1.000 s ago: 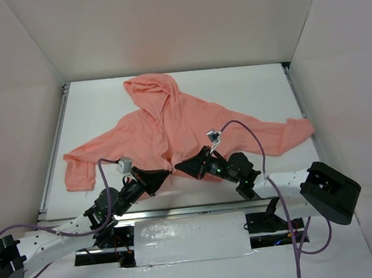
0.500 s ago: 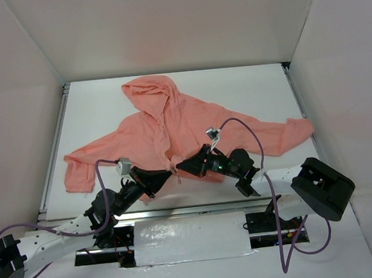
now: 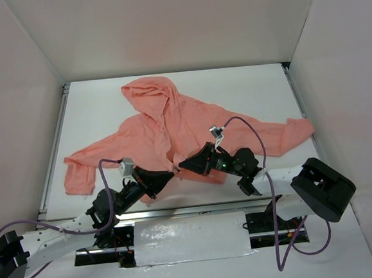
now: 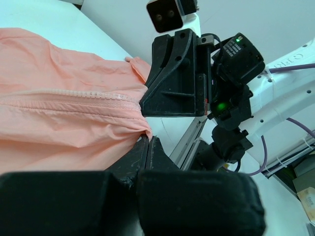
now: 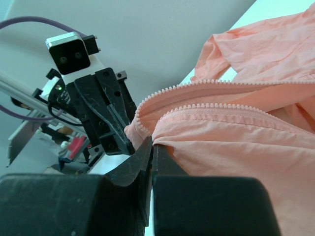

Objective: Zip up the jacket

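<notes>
Supporting surface: white flat tabletop (image 3: 253, 88), walled on three sides.
Jacket: salmon-pink thin-fabric hooded jacket (image 3: 178, 123) lies spread front-up at table centre. Its hood (image 3: 149, 90) is at 12 o'clock, sleeves (image 3: 289, 134) run out to 9 and 3, and the hem (image 4: 133, 125) is at 6.
Handling: judged light, limp and a bit slippery. It bunches or slides if pulled from one side, so take it by the hem corners beside the zipper and keep the track taut.
Zipper: pink toothed zipper rows (image 5: 216, 83) stand apart near the hem; slider not spotted.
Left gripper: left gripper (image 4: 148, 138) has jaws together, clamped on a hem corner at 6 o'clock.
Right gripper: right gripper (image 5: 152, 143) has jaws together, pinching the other front edge, just beside the left.
</notes>
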`<action>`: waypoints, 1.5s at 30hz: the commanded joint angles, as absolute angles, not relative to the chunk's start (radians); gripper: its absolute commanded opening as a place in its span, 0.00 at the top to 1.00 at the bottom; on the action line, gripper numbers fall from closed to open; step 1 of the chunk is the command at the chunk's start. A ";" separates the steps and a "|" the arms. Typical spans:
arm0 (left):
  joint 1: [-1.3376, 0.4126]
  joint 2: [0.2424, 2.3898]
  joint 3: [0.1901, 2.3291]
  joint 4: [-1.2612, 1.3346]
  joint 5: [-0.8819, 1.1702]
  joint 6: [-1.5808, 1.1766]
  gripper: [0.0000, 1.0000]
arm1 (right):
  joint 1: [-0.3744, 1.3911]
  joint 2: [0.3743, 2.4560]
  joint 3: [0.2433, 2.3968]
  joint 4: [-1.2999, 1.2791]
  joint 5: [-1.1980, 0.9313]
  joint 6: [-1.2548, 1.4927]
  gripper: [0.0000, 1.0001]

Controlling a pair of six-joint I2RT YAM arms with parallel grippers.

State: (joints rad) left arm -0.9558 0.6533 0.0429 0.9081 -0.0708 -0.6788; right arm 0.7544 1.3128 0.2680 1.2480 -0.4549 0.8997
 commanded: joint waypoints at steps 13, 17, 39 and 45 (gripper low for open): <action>-0.954 0.749 -0.074 1.106 0.021 -0.632 1.00 | 0.726 1.260 0.262 1.387 -0.499 0.956 1.00; -0.956 0.779 -0.094 1.132 0.008 -0.643 1.00 | 0.726 1.238 0.264 1.312 -0.477 0.933 1.00; -0.954 0.885 -0.144 1.213 0.060 -0.618 1.00 | 0.724 1.212 0.276 1.264 -0.420 0.942 1.00; -0.954 0.891 -0.144 1.217 0.063 -0.621 1.00 | 0.724 1.221 0.295 1.241 -0.419 0.933 1.00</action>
State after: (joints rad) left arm -0.9558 0.8906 0.0429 1.1404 0.0246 -0.6529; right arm 0.7284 1.2327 0.2451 1.2213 -0.4480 0.9497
